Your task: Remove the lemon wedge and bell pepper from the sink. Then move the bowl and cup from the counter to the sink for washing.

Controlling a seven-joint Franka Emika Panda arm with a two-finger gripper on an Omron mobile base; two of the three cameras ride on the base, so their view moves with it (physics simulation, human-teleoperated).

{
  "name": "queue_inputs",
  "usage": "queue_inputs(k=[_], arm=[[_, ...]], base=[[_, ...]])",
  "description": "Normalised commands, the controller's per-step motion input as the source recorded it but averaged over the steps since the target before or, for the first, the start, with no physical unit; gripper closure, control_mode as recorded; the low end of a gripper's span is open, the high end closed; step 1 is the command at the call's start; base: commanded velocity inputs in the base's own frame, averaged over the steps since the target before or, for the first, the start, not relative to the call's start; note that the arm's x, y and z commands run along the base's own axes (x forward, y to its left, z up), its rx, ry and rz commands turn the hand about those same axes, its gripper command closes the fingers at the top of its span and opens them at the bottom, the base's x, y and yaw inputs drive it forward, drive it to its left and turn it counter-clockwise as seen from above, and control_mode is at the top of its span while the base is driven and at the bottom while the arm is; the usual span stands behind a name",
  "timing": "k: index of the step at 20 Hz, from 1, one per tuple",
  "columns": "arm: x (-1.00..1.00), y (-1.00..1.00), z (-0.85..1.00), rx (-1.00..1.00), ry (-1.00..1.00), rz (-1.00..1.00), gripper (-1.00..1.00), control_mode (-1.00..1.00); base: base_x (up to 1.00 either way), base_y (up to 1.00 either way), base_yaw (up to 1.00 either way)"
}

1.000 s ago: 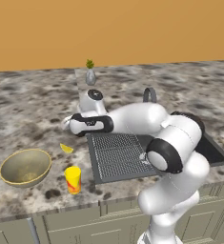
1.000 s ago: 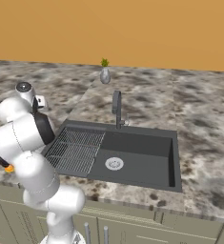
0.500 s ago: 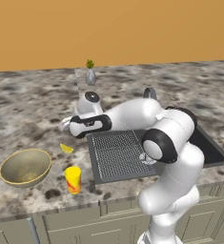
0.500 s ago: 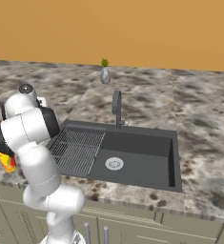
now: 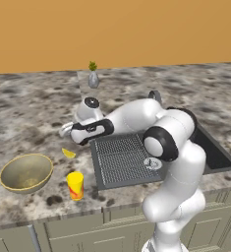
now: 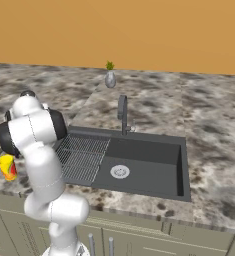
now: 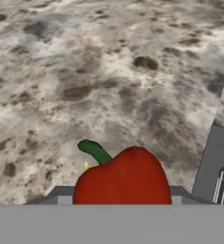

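Fingers grasp the bell pepper at the bottom centre of your hand view, above the speckled tabletop. In your left base view, the bowl sits lower left, then the lemon wedge, the cup, and the sink at right.

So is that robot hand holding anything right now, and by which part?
Yes, the bell pepper, red with a green stem. It sits at the gripper, apparently clasped by its lower body; fingertips are hidden.
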Motion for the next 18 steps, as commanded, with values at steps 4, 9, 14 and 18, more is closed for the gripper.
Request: queue_inputs(k=[4, 9, 14, 18], arm=[[0.08, 0.13, -0.16, -0.03, 0.0, 0.0, 1.0, -1.0], [0.04, 0.09, -0.15, -0.02, 0.0, 0.0, 1.0, -1.0], [0.04, 0.05, -0.11, 0.0, 0.0, 0.0, 1.0, -1.0], [0.06, 0.05, -0.14, 0.0, 0.0, 0.0, 1.0, -1.0]], base=[[0.0, 0.0, 0.0], [0.0, 0.0, 0.0], [0.0, 0.0, 0.0], [0.0, 0.0, 0.0]])
